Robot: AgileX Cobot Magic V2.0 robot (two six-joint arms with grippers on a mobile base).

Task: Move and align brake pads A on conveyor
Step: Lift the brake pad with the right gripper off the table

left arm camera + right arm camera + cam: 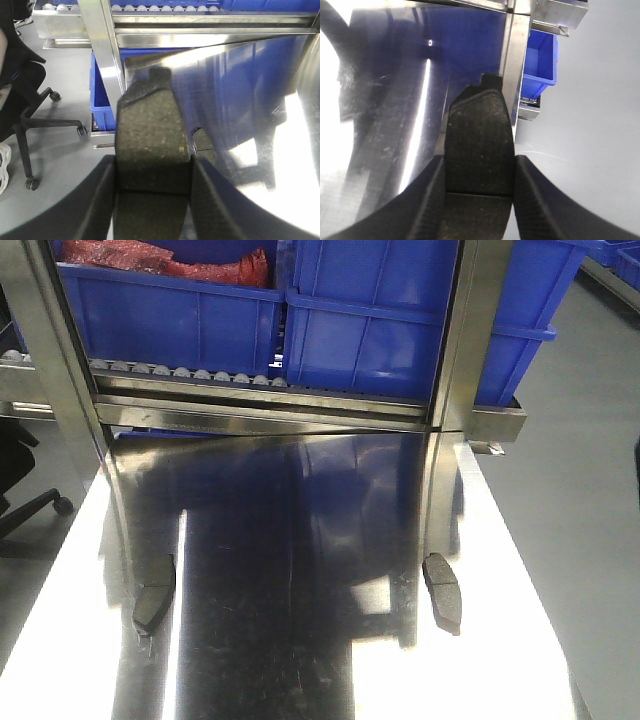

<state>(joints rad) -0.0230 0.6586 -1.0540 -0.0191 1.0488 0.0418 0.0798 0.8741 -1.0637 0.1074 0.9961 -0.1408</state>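
Grip check: left gripper [153, 165] clenched on first brake pad [150, 120]; right gripper [479, 162] clenched on second brake pad [479, 125]; steel table [300, 640] beneath.

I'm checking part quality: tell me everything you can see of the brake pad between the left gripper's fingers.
The brake pad is an oblong with a coarse, speckled grey-brown friction face, crossed by a groove near the camera. A darker notched tab juts from its far end. It lies lengthwise in the left gripper, whose dark fingers press its long sides, over the edge of the steel table. Contact underneath is hidden.
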